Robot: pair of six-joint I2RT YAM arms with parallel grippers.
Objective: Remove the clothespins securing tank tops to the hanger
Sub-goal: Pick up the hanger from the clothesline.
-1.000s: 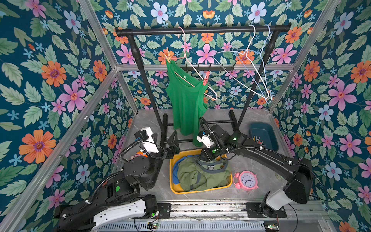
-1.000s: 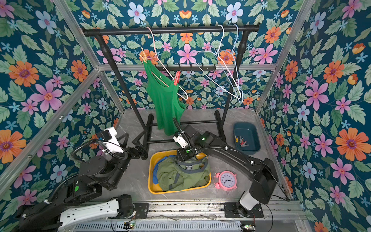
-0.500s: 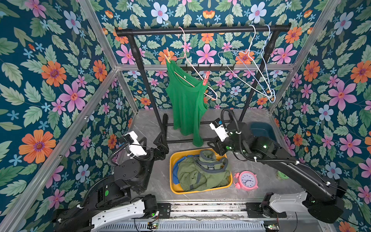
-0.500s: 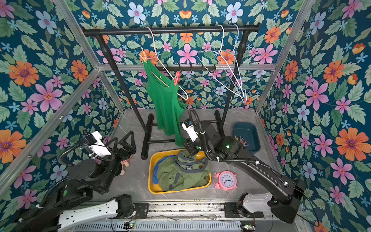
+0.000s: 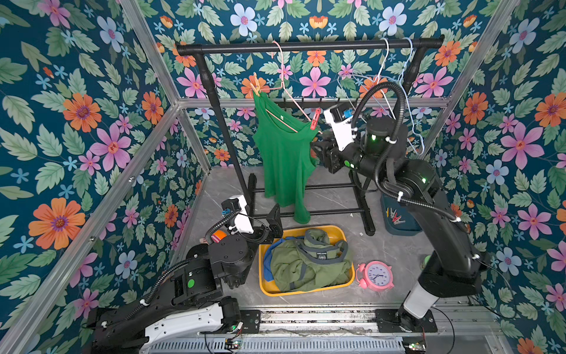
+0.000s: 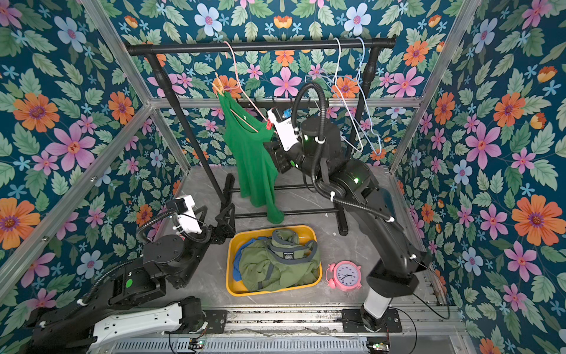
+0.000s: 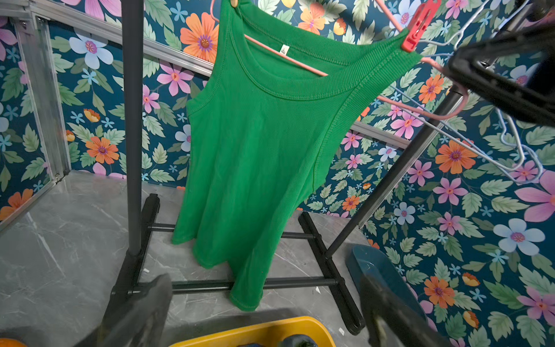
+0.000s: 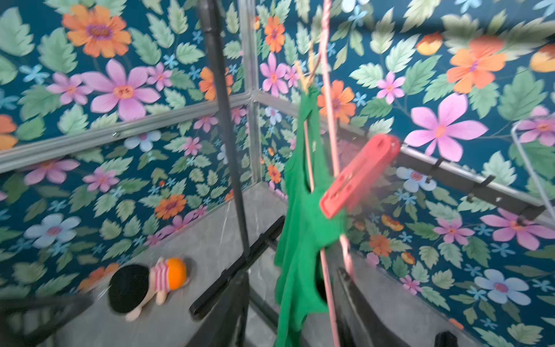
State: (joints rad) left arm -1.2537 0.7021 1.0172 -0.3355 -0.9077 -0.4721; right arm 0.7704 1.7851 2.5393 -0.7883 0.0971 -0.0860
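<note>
- On a grey marble-look tabletop [image 5: 395, 245], boxed in by floral wallpaper walls [image 5: 61, 122], stands a black garment rack [image 5: 306, 46].
- The green tank top [image 5: 284, 159] hangs from a pink hanger [image 7: 300, 62] on the rack. A red clothespin [image 5: 315, 119] grips one shoulder and a peach clothespin [image 5: 256, 87] the other.
- The olive tank top [image 5: 306, 263] lies crumpled in a yellow tray [image 5: 266, 291] near the front edge. It covers the blue tank top [image 5: 268, 263], of which only an edge shows. A pink alarm clock [image 5: 376, 275] stands just beside the tray.
- The right gripper [image 5: 320, 151] hangs just beside the green tank top, below the red clothespin, its jaws partly apart. Its wrist view is blurred, so whether it touches the cloth cannot be told.
- The left gripper [image 5: 275, 219] is held well above the table in front of the rack's left side, jaws wide, holding nothing.
- The right arm covers much of a teal bin [image 5: 407, 225] holding loose clothespins [image 5: 395, 216]. The left arm hides most of a plush doll [image 8: 150, 279].
</note>
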